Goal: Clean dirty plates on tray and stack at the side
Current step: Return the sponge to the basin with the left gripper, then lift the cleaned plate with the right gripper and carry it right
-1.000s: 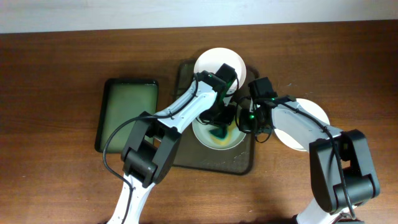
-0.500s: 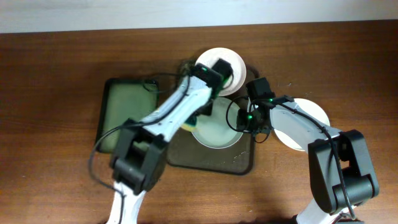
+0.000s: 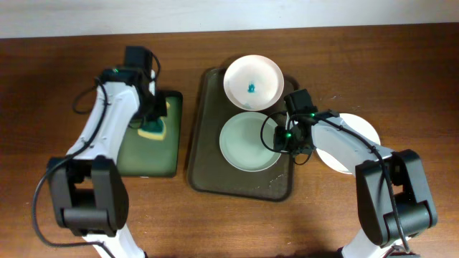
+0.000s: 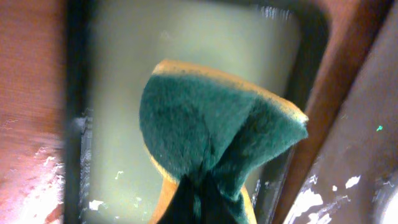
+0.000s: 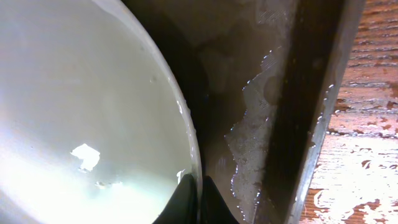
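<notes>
Pinching the rim of the wiped plate [image 3: 247, 147] on the tray [image 3: 199, 161] with the right gripper [image 3: 284, 140], fingers closed on it. Clamping the sponge [image 3: 152, 130] over the green tray [image 3: 140, 161] in the left gripper [image 4: 196, 202]. Judging one clean plate [image 3: 336, 162] done beside the tray, the smeared plate [image 3: 252, 82] unwiped.

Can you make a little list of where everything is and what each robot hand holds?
left gripper: shut on sponge, over green tray
right gripper: pinching rim of clean plate
clean plate: on brown tray
dirty plate: brown tray's far edge, teal smear in middle
third plate: on table, right of brown tray
</notes>
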